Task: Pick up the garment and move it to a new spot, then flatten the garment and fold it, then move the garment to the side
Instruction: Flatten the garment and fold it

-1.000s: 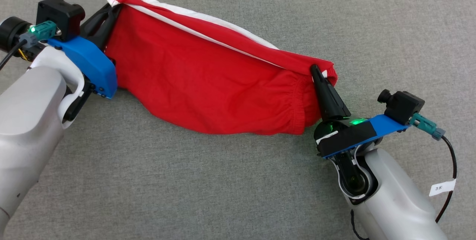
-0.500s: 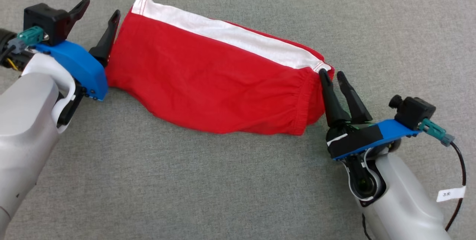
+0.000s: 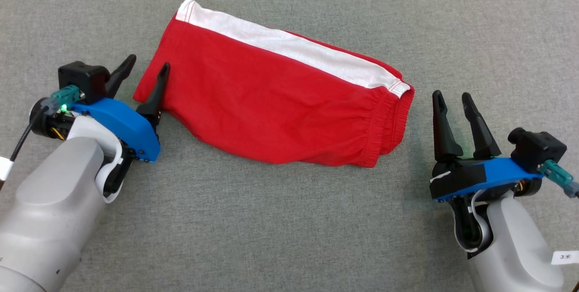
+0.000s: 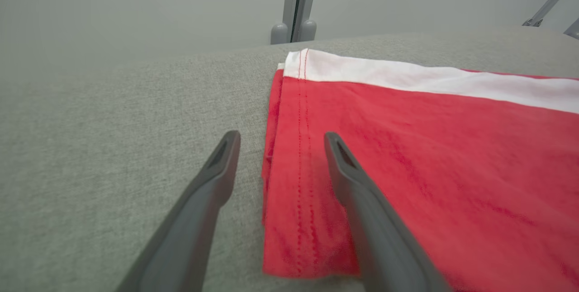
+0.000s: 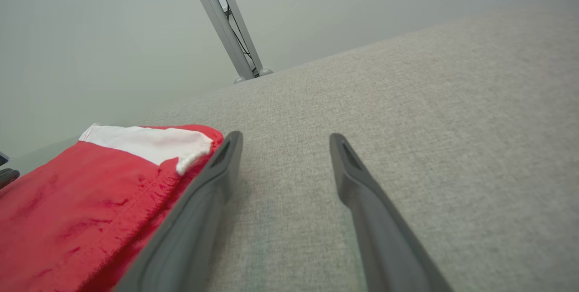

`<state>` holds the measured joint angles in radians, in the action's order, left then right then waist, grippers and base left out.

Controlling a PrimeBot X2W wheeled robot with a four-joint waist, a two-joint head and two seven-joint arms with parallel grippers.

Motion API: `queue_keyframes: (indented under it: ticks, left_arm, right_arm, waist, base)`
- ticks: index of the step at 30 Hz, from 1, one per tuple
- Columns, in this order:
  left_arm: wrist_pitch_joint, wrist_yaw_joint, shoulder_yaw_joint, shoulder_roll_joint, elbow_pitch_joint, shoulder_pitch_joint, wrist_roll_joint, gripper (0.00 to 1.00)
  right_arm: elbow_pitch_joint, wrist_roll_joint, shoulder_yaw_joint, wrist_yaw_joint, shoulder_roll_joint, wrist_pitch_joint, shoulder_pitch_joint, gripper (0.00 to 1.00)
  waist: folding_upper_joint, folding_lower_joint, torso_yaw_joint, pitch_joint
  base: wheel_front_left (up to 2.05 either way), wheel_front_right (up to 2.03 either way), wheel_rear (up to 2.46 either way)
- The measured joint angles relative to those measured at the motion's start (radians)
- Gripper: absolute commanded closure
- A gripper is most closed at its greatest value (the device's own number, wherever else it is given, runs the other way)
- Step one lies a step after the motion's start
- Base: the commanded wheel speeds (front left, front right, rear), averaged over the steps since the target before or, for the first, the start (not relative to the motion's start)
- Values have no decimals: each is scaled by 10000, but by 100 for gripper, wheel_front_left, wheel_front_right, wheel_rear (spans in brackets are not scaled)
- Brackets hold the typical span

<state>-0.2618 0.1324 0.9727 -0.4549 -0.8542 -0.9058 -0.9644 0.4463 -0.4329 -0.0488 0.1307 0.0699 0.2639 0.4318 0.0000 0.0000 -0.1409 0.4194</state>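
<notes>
Red garment (image 3: 280,102) lies loose on grey cloth tabletop (image 3: 289,228), long axis approx 10 to 4 o'clock in head view. White stripe (image 3: 289,45) runs along far edge, elastic waistband (image 3: 384,124) at 3 o'clock end.

Change: 1 s back both grippers were clamped on the two ends w/ cloth stretched between them. Half a sec back jaws had parted. Now both have let go and pulled off.

L gripper (image 3: 149,61): fingers spread, nothing held. It sits at garment's 9 o'clock end. L wrist view shows it straddling the hem, one finger over red cloth, other over grey top. Contact w/ cloth: can't tell.

R gripper (image 3: 451,94): fingers spread, empty, well clear of waistband at 3 o'clock, only bare tabletop between its fingers in R wrist view.

Read: lay-down is done. Garment looks doubled over lengthwise and fairly flat, some puckers nr waistband. My guess: either one more fold across short axis, or re-grip and shift to the side. L is already placed for a hem pinch; R needs to close back in toward 9 o'clock first.
</notes>
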Motion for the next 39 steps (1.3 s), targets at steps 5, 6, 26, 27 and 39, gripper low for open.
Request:
queue_keyframes:
  ticks: [5,6,26,27,39]
  left_arm:
    - [54,0,309,196,-213,72,-165,0]
    - [136,0,403,215,-253,72,-244,0]
    - [318,-10,986,888,-1283,372,-1453,100]
    - [209,-13,846,961,-1396,480,-1522,100]
    - [0,-1126,-2220,1818,-174,3449,-596,100]
  right_arm:
    - [-6,397,270,0,-105,0,-185,0]
    - [-4,468,291,0,-109,0,-226,0]
    - [146,966,397,0,-182,0,-535,0]
    - [163,988,408,0,-182,0,-577,0]
    - [625,1373,454,0,-196,2,-1818,0]
  waist:
    - [0,0,12,-31]
    - [0,0,8,-33]
    - [0,0,116,-651]
    - [0,0,178,-760]
    - [0,-2,1228,-2328]
  base:
    - [0,0,0]
    - [0,0,0]
    - [0,0,0]
    - [0,0,0]
    - [0,0,0]
